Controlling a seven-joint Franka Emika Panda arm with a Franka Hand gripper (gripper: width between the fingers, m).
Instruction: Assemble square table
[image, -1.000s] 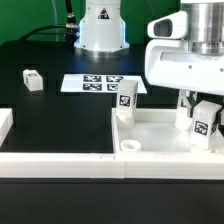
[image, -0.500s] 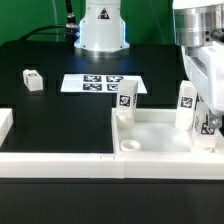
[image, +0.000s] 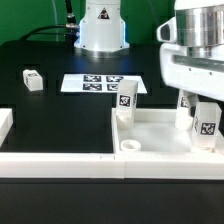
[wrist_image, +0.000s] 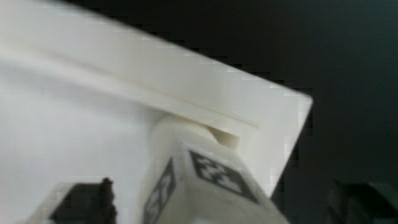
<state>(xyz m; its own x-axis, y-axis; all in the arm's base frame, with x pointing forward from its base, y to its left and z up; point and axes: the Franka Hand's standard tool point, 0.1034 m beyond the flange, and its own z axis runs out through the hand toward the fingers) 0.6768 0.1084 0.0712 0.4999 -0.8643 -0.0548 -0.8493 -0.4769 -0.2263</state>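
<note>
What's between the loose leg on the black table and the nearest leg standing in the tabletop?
Only the marker board, lying flat; the exterior view shows it.

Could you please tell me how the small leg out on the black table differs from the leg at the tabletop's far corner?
Place: the loose leg rests on the bare black table, well apart from the tabletop, while the corner leg stands on the tabletop.
Pose: the loose leg looks squat, apparently lying on its side, while the corner leg is upright and taller.
Both are small white blocks bearing a black-and-white tag.
</note>
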